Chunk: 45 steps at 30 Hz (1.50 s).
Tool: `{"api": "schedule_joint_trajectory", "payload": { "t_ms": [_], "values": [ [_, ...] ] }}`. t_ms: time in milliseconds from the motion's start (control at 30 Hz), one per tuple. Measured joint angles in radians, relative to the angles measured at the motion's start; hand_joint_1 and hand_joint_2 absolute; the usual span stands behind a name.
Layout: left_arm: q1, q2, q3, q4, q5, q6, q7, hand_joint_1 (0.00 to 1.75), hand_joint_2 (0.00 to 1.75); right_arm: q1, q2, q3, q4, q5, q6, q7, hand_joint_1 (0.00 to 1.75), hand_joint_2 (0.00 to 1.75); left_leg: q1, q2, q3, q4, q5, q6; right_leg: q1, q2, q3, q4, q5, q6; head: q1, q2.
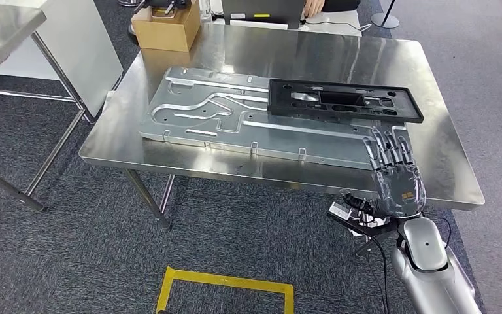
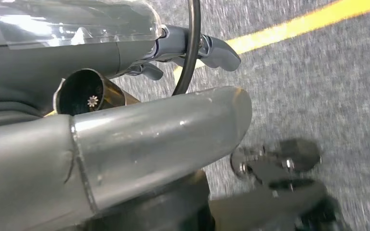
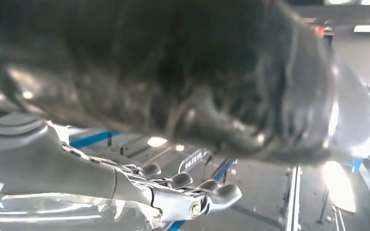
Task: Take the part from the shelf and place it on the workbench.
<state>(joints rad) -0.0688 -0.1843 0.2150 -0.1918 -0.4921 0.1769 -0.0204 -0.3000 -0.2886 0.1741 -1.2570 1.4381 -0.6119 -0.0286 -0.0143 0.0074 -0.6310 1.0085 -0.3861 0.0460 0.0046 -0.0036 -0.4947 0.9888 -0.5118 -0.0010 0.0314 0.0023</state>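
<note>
Starting at the upper left of the head view, a second steel table (image 1: 0, 26) shows its corner and legs, with open grey carpet (image 1: 72, 248) between it and the workbench (image 1: 431, 98). A cardboard box (image 1: 167, 27) sits at the workbench's far left corner. Along the lower middle of the frame a yellow tape outline (image 1: 225, 284) marks the floor, with bare carpet up to the bench's near edge.

On the bench lies a long silver plate (image 1: 222, 114), its near edge running parallel to the bench's front edge with a bare steel strip between. The black part (image 1: 343, 99) rests flat on the plate's upper right portion, its right end overhanging the plate toward the bench's bare right side.

At the lower right, the right hand (image 1: 395, 173) reaches over the bench's front edge, fingers straight and spread, holding nothing, fingertips at the plate's right near corner.

The left wrist view shows the left hand (image 2: 192, 48) above carpet, fingers open and extended with nothing in them that I can see.
</note>
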Motion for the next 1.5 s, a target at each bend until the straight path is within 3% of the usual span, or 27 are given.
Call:
{"api": "schedule_joint_trajectory", "payload": {
  "t_ms": [67, 100, 200, 233, 300, 367, 433, 500, 567, 633, 667, 733, 767, 800, 833, 900, 1000, 1033, 1100, 1167, 1233, 1267, 1300, 1367, 1400, 1433, 1500],
  "values": [
    [0.000, 0.000, 0.001, 0.000, 0.000, -0.001, 0.000, 0.00, 0.00, 0.000, 0.003, 0.000, 0.000, 0.000, 0.005, 0.000, 0.00, 0.00, 0.001, -0.002, -0.009, 0.005, -0.007, -0.012, -0.006, -0.003, -0.011, -0.009, 0.020, -0.008, 0.001, 0.000],
    [0.000, 0.000, 0.001, 0.000, 0.000, -0.001, 0.000, 0.00, 0.00, 0.000, 0.005, 0.001, 0.001, 0.000, 0.007, -0.001, 0.00, 0.00, 0.001, -0.004, -0.019, 0.025, -0.034, -0.018, -0.011, -0.006, -0.020, -0.013, 0.032, -0.014, 0.000, 0.000],
    [0.002, 0.000, 0.002, 0.000, 0.001, -0.001, 0.000, 0.00, 0.00, 0.006, 0.015, 0.001, 0.001, -0.009, 0.019, -0.003, 0.00, 0.00, 0.011, -0.006, -0.065, 0.187, -0.173, -0.036, -0.016, -0.009, -0.061, -0.013, 0.067, -0.020, -0.001, 0.000],
    [0.002, 0.000, 0.002, 0.000, 0.001, -0.001, 0.000, 0.00, 0.00, 0.011, 0.020, 0.001, 0.003, -0.020, 0.032, -0.006, 0.00, 0.00, 0.016, -0.006, -0.074, 0.246, -0.196, -0.041, -0.017, -0.009, -0.078, -0.010, 0.078, -0.019, -0.001, 0.000],
    [0.002, 0.000, 0.003, 0.000, 0.000, -0.001, 0.000, 0.00, 0.00, 0.020, 0.029, 0.001, 0.008, -0.051, 0.068, -0.014, 0.00, 0.00, 0.023, -0.006, -0.069, 0.301, -0.182, -0.049, -0.020, -0.011, -0.107, -0.003, 0.096, -0.014, -0.001, 0.000],
    [0.002, 0.000, 0.005, 0.000, 0.000, 0.000, 0.000, 0.00, 0.00, 0.034, 0.045, -0.003, 0.033, -0.114, 0.128, -0.019, 0.00, 0.00, 0.029, -0.006, -0.015, 0.252, -0.125, -0.057, -0.025, -0.011, -0.135, 0.007, 0.109, -0.006, -0.001, 0.000],
    [0.001, 0.000, 0.008, 0.000, -0.002, 0.002, 0.000, 0.00, 0.00, 0.055, 0.086, -0.035, 0.125, -0.265, 0.224, -0.040, 0.00, 0.00, 0.034, -0.011, 0.086, 0.116, -0.116, -0.065, -0.029, -0.011, -0.160, 0.021, 0.122, 0.008, -0.001, 0.000],
    [0.000, 0.000, 0.011, 0.000, -0.008, 0.003, 0.003, 0.00, 0.00, 0.082, 0.139, -0.096, 0.293, -0.441, 0.289, -0.080, 0.00, 0.00, 0.031, -0.021, 0.152, 0.013, -0.147, -0.057, -0.025, -0.013, -0.169, 0.027, 0.137, 0.022, 0.000, 0.000],
    [0.003, 0.000, 0.015, 0.000, -0.018, 0.003, 0.013, 0.00, 0.00, 0.118, 0.186, -0.172, 0.495, -0.555, 0.314, -0.073, 0.00, 0.00, 0.027, -0.025, 0.152, -0.006, -0.146, -0.032, -0.025, -0.017, -0.169, 0.021, 0.153, 0.037, 0.001, 0.000],
    [0.006, 0.001, 0.018, 0.000, -0.027, 0.003, 0.020, 0.00, 0.00, 0.166, 0.217, -0.252, 0.664, -0.633, 0.358, -0.003, 0.00, 0.00, 0.028, -0.023, 0.135, -0.010, -0.124, -0.007, -0.030, -0.013, -0.179, 0.038, 0.118, 0.046, 0.002, 0.000],
    [0.009, 0.001, 0.020, 0.000, -0.030, 0.004, 0.020, 0.00, 0.00, 0.192, 0.228, -0.290, 0.725, -0.667, 0.389, 0.047, 0.00, 0.00, 0.029, -0.022, 0.123, -0.012, -0.111, 0.003, -0.031, -0.009, -0.190, 0.072, 0.069, 0.048, 0.002, 0.000],
    [0.013, 0.003, 0.026, 0.000, -0.034, 0.006, 0.016, 0.00, 0.00, 0.233, 0.251, -0.369, 0.826, -0.728, 0.440, 0.165, 0.00, 0.00, 0.024, -0.019, 0.094, -0.010, -0.088, 0.014, -0.029, -0.003, -0.216, 0.188, -0.048, 0.050, 0.004, 0.000],
    [0.015, 0.003, 0.029, 0.000, -0.035, 0.009, 0.014, 0.00, 0.00, 0.248, 0.263, -0.407, 0.866, -0.752, 0.453, 0.214, 0.00, 0.00, 0.021, -0.016, 0.077, -0.008, -0.076, 0.015, -0.028, -0.002, -0.224, 0.250, -0.080, 0.051, 0.004, 0.000],
    [0.016, 0.003, 0.032, 0.000, -0.038, 0.010, 0.012, 0.00, 0.00, 0.258, 0.273, -0.443, 0.898, -0.770, 0.458, 0.244, 0.00, 0.00, 0.018, -0.011, 0.059, -0.005, -0.066, 0.015, -0.027, 0.000, -0.222, 0.295, -0.084, 0.050, 0.004, 0.000],
    [0.017, 0.004, 0.035, 0.000, -0.040, 0.012, 0.011, 0.00, 0.00, 0.265, 0.283, -0.475, 0.923, -0.781, 0.459, 0.259, 0.00, 0.00, 0.014, -0.006, 0.040, 0.000, -0.056, 0.014, -0.027, 0.000, -0.206, 0.312, -0.065, 0.048, 0.004, 0.000],
    [0.014, 0.005, 0.039, 0.000, -0.046, 0.013, 0.011, 0.00, 0.00, 0.268, 0.298, -0.530, 0.957, -0.791, 0.457, 0.262, 0.00, 0.00, 0.010, 0.002, 0.007, 0.009, -0.036, 0.011, -0.025, 0.000, -0.121, 0.245, -0.017, 0.037, 0.004, 0.000],
    [0.007, 0.005, 0.042, 0.000, -0.055, 0.012, 0.011, 0.00, 0.00, 0.262, 0.310, -0.577, 0.983, -0.789, 0.455, 0.240, 0.00, 0.00, 0.006, 0.007, -0.013, 0.015, -0.009, 0.001, -0.013, 0.001, 0.059, 0.027, -0.047, 0.017, 0.004, 0.000],
    [0.006, 0.005, 0.042, 0.000, -0.060, 0.011, 0.011, 0.00, 0.00, 0.259, 0.313, -0.586, 0.990, -0.783, 0.452, 0.219, 0.00, 0.00, 0.006, 0.009, -0.015, 0.013, 0.002, -0.005, -0.009, 0.001, 0.084, -0.012, -0.057, 0.014, 0.005, 0.000],
    [0.005, 0.006, 0.043, 0.000, -0.068, 0.007, 0.010, 0.00, 0.00, 0.254, 0.321, -0.597, 1.007, -0.762, 0.442, 0.159, 0.00, 0.00, 0.009, 0.009, -0.021, 0.009, 0.016, -0.018, -0.010, -0.001, 0.071, -0.026, -0.042, 0.005, 0.005, 0.000],
    [0.005, 0.008, 0.047, 0.000, -0.074, 0.004, 0.011, 0.00, 0.00, 0.250, 0.328, -0.600, 1.017, -0.741, 0.430, 0.106, 0.00, 0.00, 0.012, 0.004, -0.038, 0.045, -0.046, -0.029, -0.014, -0.007, 0.045, -0.029, -0.015, -0.009, 0.005, 0.000],
    [0.006, 0.009, 0.049, 0.000, -0.077, 0.001, 0.012, 0.00, 0.00, 0.248, 0.333, -0.600, 1.023, -0.728, 0.423, 0.080, 0.00, 0.00, 0.015, 0.001, -0.061, 0.150, -0.162, -0.038, -0.015, -0.010, 0.008, -0.024, 0.012, -0.018, 0.003, 0.000],
    [0.007, 0.009, 0.049, 0.000, -0.079, 0.000, 0.012, 0.00, 0.00, 0.248, 0.335, -0.600, 1.026, -0.725, 0.421, 0.077, 0.00, 0.00, 0.017, 0.001, -0.068, 0.211, -0.199, -0.042, -0.014, -0.010, -0.011, -0.020, 0.025, -0.018, 0.002, 0.000],
    [0.007, 0.009, 0.050, 0.000, -0.080, 0.000, 0.011, 0.00, 0.00, 0.247, 0.336, -0.601, 1.029, -0.722, 0.421, 0.081, 0.00, 0.00, 0.018, 0.001, -0.068, 0.265, -0.207, -0.045, -0.014, -0.011, -0.034, -0.013, 0.038, -0.017, 0.002, 0.000],
    [0.006, 0.009, 0.050, 0.000, -0.083, 0.000, 0.008, 0.00, 0.00, 0.246, 0.339, -0.604, 1.034, -0.721, 0.423, 0.098, 0.00, 0.00, 0.020, 0.001, -0.030, 0.292, -0.154, -0.047, -0.015, -0.014, -0.079, 0.005, 0.060, -0.013, 0.002, 0.000],
    [0.006, 0.009, 0.051, 0.000, -0.084, 0.001, 0.005, 0.00, 0.00, 0.246, 0.341, -0.607, 1.036, -0.721, 0.424, 0.107, 0.00, 0.00, 0.021, 0.001, 0.014, 0.258, -0.125, -0.047, -0.015, -0.015, -0.103, 0.017, 0.069, -0.010, 0.002, 0.000],
    [0.005, 0.010, 0.051, 0.000, -0.086, 0.001, 0.004, 0.00, 0.00, 0.246, 0.342, -0.610, 1.038, -0.721, 0.426, 0.114, 0.00, 0.00, 0.021, 0.000, 0.073, 0.192, -0.123, -0.045, -0.015, -0.014, -0.122, 0.029, 0.076, -0.005, 0.002, 0.000],
    [0.002, 0.010, 0.051, 0.000, -0.089, 0.003, 0.003, 0.00, 0.00, 0.245, 0.345, -0.614, 1.040, -0.721, 0.428, 0.126, 0.00, 0.00, 0.018, -0.001, 0.180, 0.043, -0.169, -0.035, -0.013, -0.013, -0.145, 0.047, 0.088, 0.005, 0.002, 0.000]
  ]
}}
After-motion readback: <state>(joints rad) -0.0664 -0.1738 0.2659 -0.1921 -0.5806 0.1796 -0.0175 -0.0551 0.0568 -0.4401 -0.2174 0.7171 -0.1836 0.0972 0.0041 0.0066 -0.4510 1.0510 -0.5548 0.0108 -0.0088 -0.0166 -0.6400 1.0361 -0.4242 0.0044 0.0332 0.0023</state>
